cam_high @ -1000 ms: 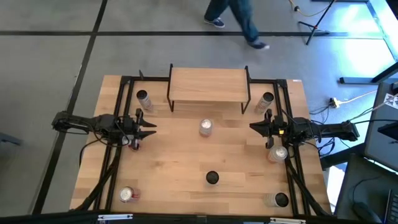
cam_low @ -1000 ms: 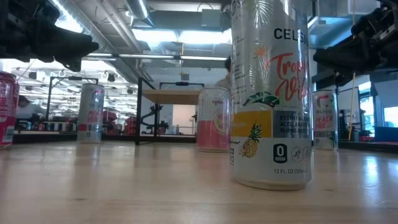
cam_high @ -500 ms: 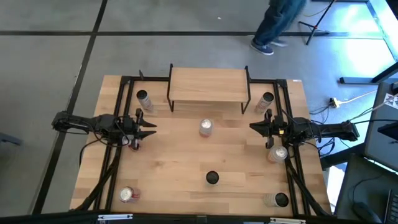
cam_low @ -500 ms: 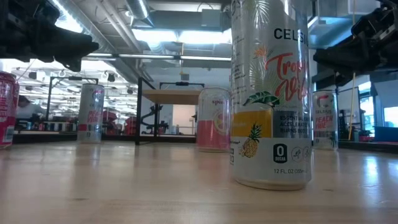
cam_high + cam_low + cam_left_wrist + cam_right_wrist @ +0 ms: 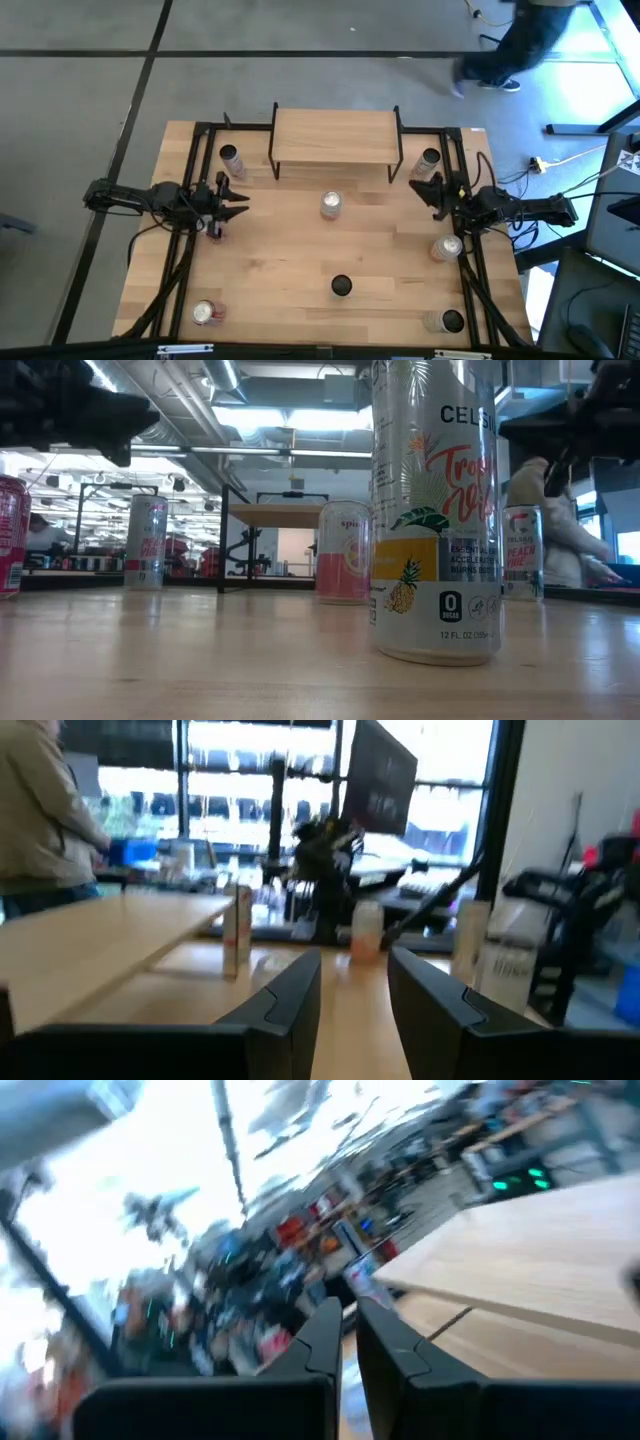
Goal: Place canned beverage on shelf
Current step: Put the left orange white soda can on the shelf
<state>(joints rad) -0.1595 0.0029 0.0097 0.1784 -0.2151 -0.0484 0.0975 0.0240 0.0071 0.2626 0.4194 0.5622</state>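
The shelf (image 5: 335,138) stands empty at the table's far middle; it also shows in the low view (image 5: 280,515). Several cans stand upright on the table: one before the shelf (image 5: 331,204), one at far left (image 5: 229,156), one at far right (image 5: 430,158), and a dark-topped one at near middle (image 5: 341,286). My left gripper (image 5: 242,203) is open and empty above the table's left side. My right gripper (image 5: 420,186) hangs over the right side, angled toward the far-right can, with its fingers nearly together and empty.
More cans stand at near left (image 5: 205,312), at right (image 5: 447,247) and at near right (image 5: 452,321). A tall can (image 5: 435,510) fills the front of the low view. A person (image 5: 520,45) walks on the floor beyond the far right.
My right gripper has swung from pointing toward the table's left to slanting toward the far edge, nearer the far-right can. The person beyond the table has walked to the right. The cans and the shelf have stayed where they were.
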